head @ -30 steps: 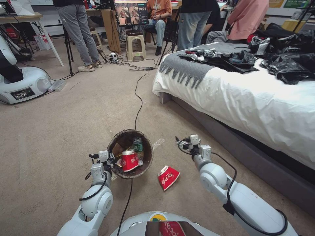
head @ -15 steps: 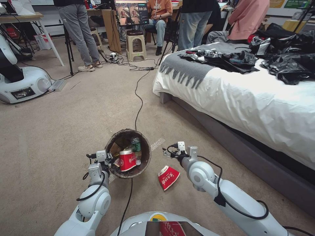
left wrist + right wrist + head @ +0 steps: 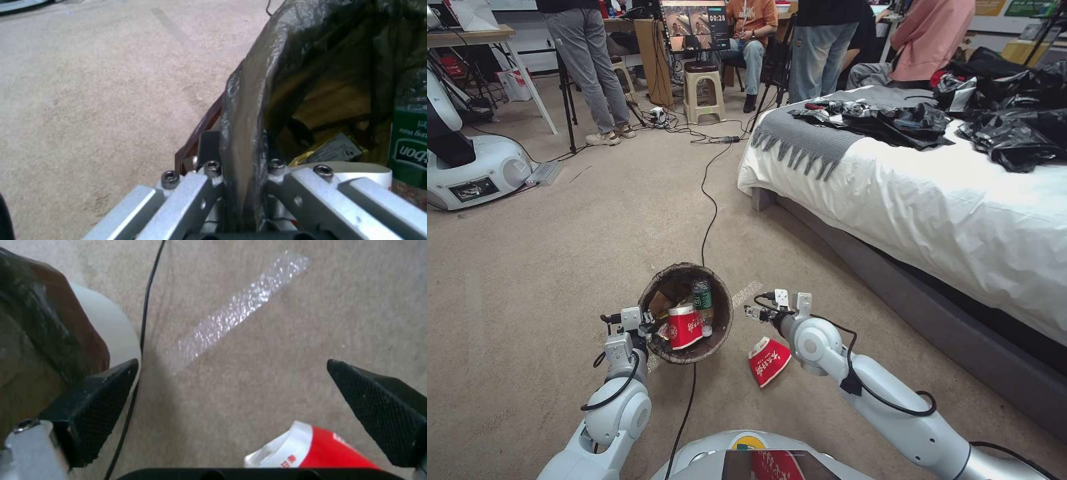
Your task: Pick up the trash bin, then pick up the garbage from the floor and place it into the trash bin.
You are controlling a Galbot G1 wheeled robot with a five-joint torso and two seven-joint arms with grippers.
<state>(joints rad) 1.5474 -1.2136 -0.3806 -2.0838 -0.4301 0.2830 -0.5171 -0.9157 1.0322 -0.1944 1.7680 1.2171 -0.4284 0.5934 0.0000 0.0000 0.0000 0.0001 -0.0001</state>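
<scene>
A robotics lab dressed up as a bedroom: a made bed (image 3: 934,200) stands on carpet, while cables (image 3: 710,193), tripods, a monitor (image 3: 694,25) and another robot's base (image 3: 474,170) crowd the room.

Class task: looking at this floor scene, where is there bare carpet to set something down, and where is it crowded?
Free: the wide carpet left of the trash bin, and the strip between the bed and the right gripper. Crowded: beside the bin, where the fallen noodle cup, black cable and left gripper sit.
</scene>
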